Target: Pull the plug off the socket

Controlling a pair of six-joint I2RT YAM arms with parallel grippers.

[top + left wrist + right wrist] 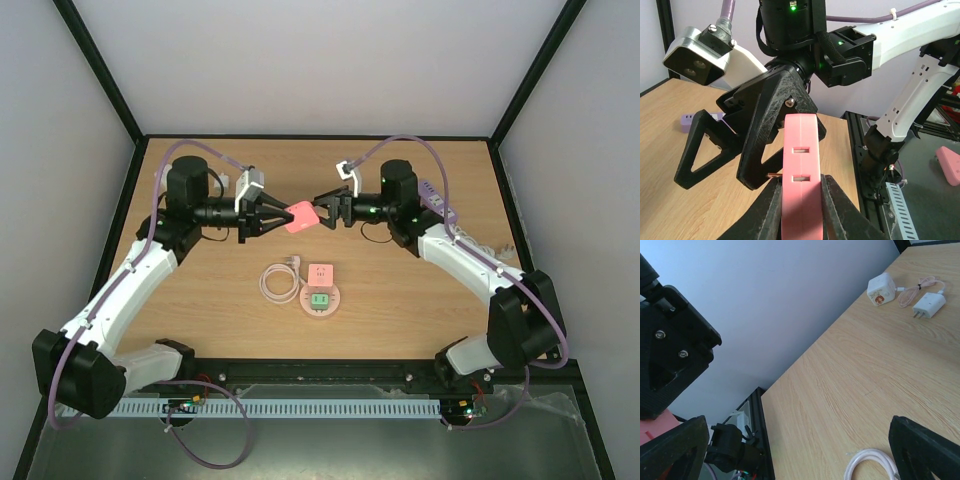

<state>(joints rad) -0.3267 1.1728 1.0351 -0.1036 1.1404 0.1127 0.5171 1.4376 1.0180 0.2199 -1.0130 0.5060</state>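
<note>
Plug [300,217], a smooth coral-pink plastic block with rounded corners, hangs in the air above the middle of the counter [400,300], clamped in the left gripper [283,217]. In the left wrist view its narrow face shows two small rectangular slots, and a thin copper-coloured pin sticks out at its left edge. The gripper's matte black, coarsely layered fingers [771,212] press flat against both of its sides.

The left arm reaches up from its base, bends at the elbow and points its wrist rightward, level with the counter. The right arm mirrors it, wrist pointing left, so the two grippers meet nose to nose. The right gripper [322,212] has its triangular, open-framed black fingers spread wide, their tips just beside the plug's far end; whether they touch it I cannot tell.

The socket [320,292] sits on the pale wood-grain counter below and slightly nearer than the plug, well apart from it: a round pale-pink disc with a square pink block at its far side and a green insert in its middle. Its thin pale-pink cable [278,282] lies coiled just to its left. A lilac power strip [441,203] lies behind the right arm.
</note>
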